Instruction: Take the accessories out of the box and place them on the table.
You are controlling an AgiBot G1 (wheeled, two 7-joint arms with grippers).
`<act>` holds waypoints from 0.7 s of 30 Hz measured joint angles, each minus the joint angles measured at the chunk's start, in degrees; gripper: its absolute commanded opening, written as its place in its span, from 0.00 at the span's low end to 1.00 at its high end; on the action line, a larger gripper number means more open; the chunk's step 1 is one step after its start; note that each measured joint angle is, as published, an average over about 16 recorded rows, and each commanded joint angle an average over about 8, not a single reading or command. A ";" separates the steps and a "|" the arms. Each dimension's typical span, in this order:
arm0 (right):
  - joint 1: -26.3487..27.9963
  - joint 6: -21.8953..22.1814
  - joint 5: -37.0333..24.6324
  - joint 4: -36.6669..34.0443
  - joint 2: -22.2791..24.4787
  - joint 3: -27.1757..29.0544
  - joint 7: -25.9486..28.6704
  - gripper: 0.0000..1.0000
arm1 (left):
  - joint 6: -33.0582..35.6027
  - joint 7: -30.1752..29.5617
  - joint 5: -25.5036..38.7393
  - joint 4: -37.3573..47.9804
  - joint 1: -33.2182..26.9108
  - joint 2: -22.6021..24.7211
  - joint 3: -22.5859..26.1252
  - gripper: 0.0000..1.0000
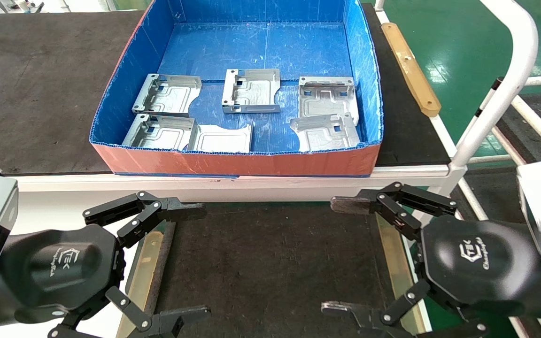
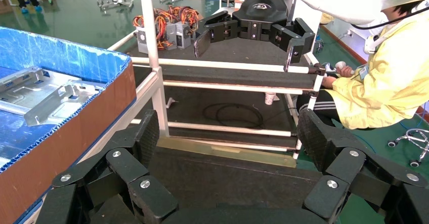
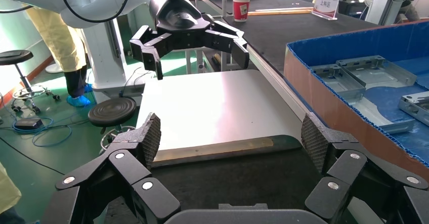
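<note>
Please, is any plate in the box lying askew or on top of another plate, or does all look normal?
Mostly normal. In the box, six plates lie in two rows. The only oddity is at the right: the front plate lies turned askew and seems to overlap the edge of the plate behind it. Nothing looks damaged.

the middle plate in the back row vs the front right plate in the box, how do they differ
The middle back plate lies alone on the blue floor, touching no other plate; the front right plate sits against, and seems to overlap, the plate behind it. The middle back plate's curved notch opens toward the box's right wall; the front right plate lies skewed by the near wall. Both are silver stamped sheet metal with bent flanges and small holes.
</note>
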 measured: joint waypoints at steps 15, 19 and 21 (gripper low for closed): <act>0.00 0.00 0.00 0.00 0.00 0.00 0.00 1.00 | 0.00 0.00 0.00 0.00 0.00 0.00 0.00 1.00; 0.00 0.00 0.00 0.00 0.00 0.00 0.00 1.00 | 0.00 0.00 0.00 0.00 0.00 0.00 0.00 1.00; 0.00 0.00 0.00 0.00 0.00 0.00 0.00 1.00 | 0.00 0.00 0.00 0.00 0.00 0.00 0.00 1.00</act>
